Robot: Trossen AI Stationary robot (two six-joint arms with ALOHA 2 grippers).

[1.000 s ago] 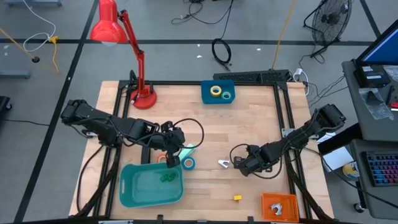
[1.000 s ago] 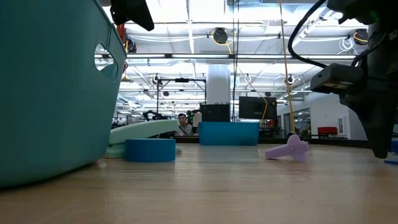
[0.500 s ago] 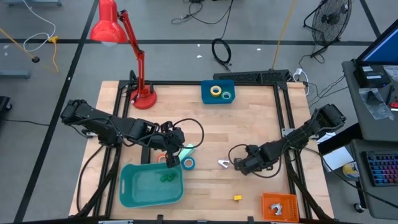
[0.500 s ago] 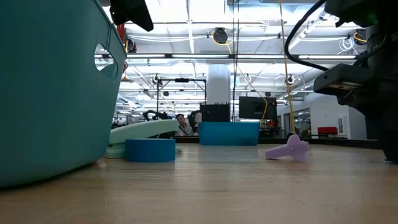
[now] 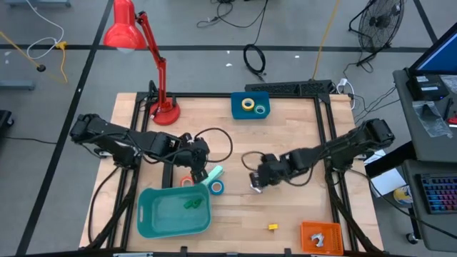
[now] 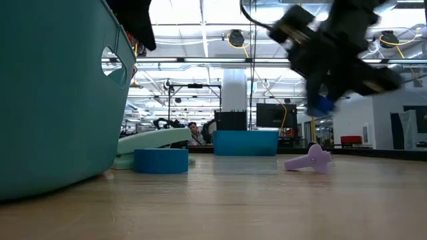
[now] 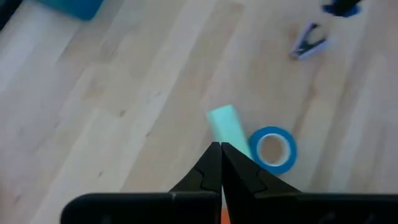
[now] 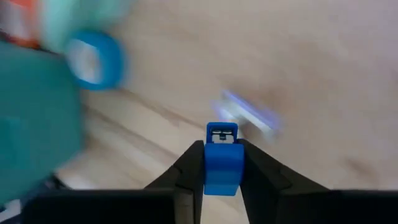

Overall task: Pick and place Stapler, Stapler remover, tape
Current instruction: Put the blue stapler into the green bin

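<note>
The right end effector (image 5: 258,180) pinches a small blue block (image 8: 222,160) between its fingers. In the low view it hangs above the surface (image 5: 285,135), not touching it. Just beside it from above lies the purple staple remover (image 6: 310,160), resting on the wood near the middle of the surface. The blue tape roll (image 5: 216,187) lies flat a little further toward the left arm. A mint-green block (image 5: 212,174) lies just beside it on the far side.

The left end effector (image 5: 197,161) has its fingers pressed together with nothing visible between them. It sits above the surface just beyond the far rim of the teal basin (image 5: 153,214). The mint-green block and the blue roll lie ahead of it in its wrist view. An orange tape roll (image 5: 186,182) lies at the basin's far rim, close under this arm. Something small and green (image 5: 191,203) lies inside the basin.

At the back edge of the surface stands a blue tray (image 5: 238,111). It holds a yellow tape roll (image 5: 247,103) and a green tape roll (image 5: 260,109) side by side. A red lamp (image 5: 163,107) stands at the far left corner.
</note>
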